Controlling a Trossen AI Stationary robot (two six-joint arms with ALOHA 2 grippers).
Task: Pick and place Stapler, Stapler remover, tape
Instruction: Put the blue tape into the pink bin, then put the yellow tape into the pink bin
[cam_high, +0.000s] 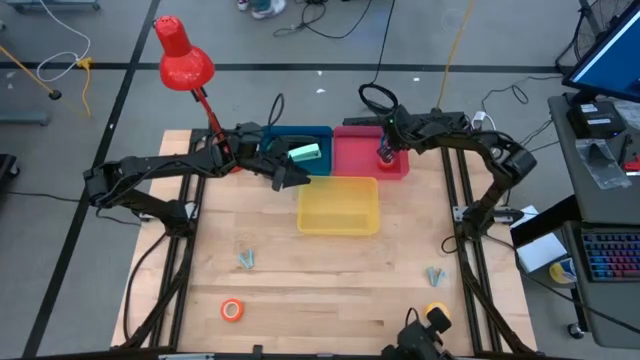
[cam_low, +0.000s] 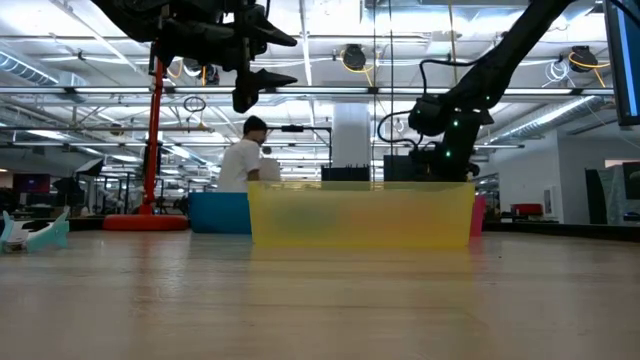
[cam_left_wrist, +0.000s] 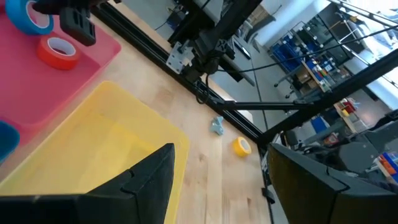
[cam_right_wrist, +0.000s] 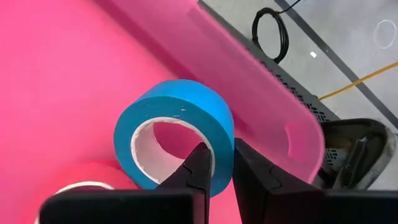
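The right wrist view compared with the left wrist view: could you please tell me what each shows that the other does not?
Only the right wrist view shows the right gripper shut on the wall of the blue tape. Only the left wrist view shows the yellow bin, the yellow tape on the table, a grey claw-shaped piece, and the open left gripper. Both show the pink bin, blue tape and red tape.
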